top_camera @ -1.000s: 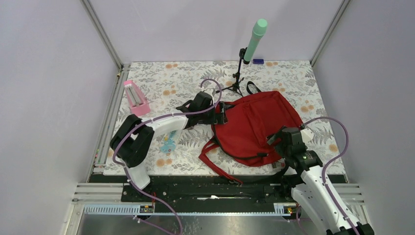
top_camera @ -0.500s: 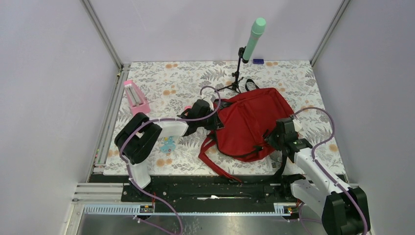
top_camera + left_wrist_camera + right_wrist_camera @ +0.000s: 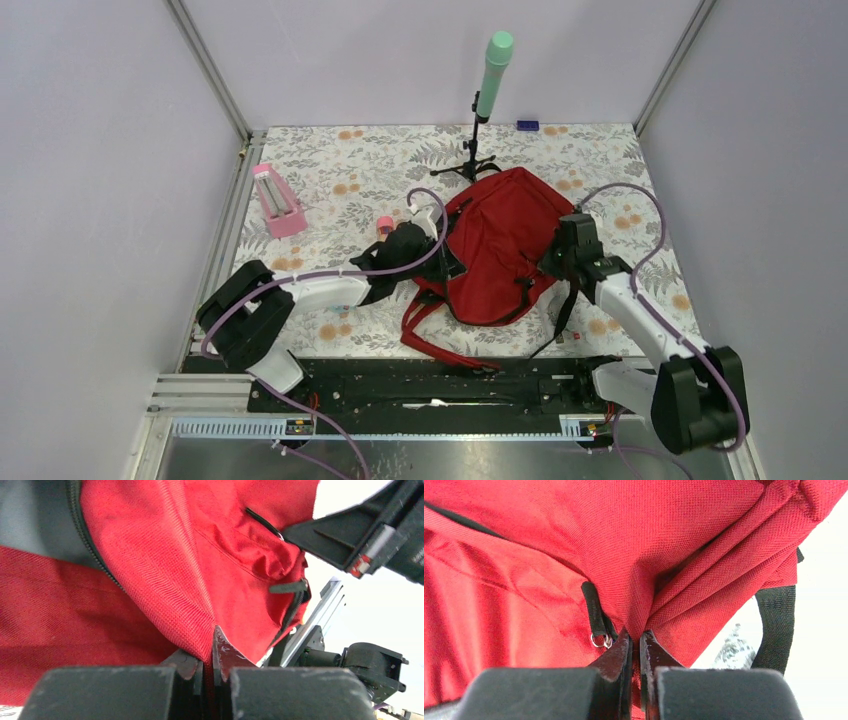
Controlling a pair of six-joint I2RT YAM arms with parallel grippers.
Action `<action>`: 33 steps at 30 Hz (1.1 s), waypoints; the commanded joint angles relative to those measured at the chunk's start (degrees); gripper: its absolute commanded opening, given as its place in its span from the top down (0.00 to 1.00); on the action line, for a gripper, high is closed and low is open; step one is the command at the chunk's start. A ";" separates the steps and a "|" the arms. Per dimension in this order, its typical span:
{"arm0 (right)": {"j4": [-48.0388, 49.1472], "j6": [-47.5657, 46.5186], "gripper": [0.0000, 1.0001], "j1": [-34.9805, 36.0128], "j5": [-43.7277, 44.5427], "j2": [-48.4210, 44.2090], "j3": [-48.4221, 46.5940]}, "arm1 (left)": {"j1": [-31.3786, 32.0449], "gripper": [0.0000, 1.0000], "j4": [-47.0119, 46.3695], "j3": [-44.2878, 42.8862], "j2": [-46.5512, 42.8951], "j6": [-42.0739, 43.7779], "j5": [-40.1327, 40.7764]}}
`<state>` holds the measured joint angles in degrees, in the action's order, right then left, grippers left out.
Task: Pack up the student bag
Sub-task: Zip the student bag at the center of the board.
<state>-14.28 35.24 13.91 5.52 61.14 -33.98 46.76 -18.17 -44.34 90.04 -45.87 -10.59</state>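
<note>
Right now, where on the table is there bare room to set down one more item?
The back left of the floral mat, between the pink box and the black stand, is bare. So is the back right, between the student bag and the right wall. The near half is crowded: left arm, right arm, bag straps.

I'm not making out that tiny blue thing (image 3: 527,125) out back; both wrist cams are cropping the bag (image 3: 549,555).

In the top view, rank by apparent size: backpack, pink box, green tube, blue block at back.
Largest: backpack
Next: pink box and green tube, too alike to rank, the tube raised nearer the camera
Smallest: blue block
</note>
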 commanded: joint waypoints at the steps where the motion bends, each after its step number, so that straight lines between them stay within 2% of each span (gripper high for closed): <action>1: 8.18 -4.84 1.00 0.06 -4.53 7.08 -7.95 | 3.84 1.00 -1.60 1.00 -3.16 -2.60 1.27; 10: 9.66 -7.89 1.00 0.07 -9.31 22.04 -18.81 | 6.76 1.00 -1.99 0.99 -3.67 -4.90 2.94; 15: 9.34 -10.52 1.00 0.06 -9.85 27.27 -24.49 | 8.33 1.00 -1.75 -0.90 -2.09 -5.04 2.12; 17: 9.30 -11.51 0.94 0.07 -9.76 28.24 -25.70 | 8.60 1.00 -0.93 -1.38 -2.08 -4.58 2.45; 19: 8.89 -12.59 0.81 0.07 -9.03 28.44 -26.56 | 8.61 1.00 1.56 -1.86 -2.92 -3.49 3.92; 21: 8.02 -14.08 0.64 0.11 -7.51 27.70 -27.10 | 8.61 0.86 4.70 -2.38 -4.43 -1.99 6.64; 25: 5.45 -16.81 0.37 0.06 -3.64 24.41 -27.33 | 8.52 0.46 13.47 -4.58 -8.21 2.96 12.29; 27: 3.66 -17.91 0.30 0.06 -1.05 22.00 -26.94 | 8.33 0.26 17.72 -6.07 -10.11 5.30 14.76; 28: 2.72 -18.26 0.29 0.08 0.26 20.51 -26.60 | 8.13 0.21 20.47 -6.79 -11.05 6.32 15.37; 32: -1.84 -18.42 0.25 0.07 5.74 14.28 -24.53 | 5.63 0.04 28.17 -9.36 -15.51 10.98 14.30; 33: -3.22 -18.40 0.24 0.06 7.14 13.04 -24.21 | 4.34 0.02 30.11 -10.03 -16.62 12.56 12.64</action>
<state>-13.74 18.55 13.89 4.71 81.19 -58.30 54.15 3.88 -49.89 78.65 -40.10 1.32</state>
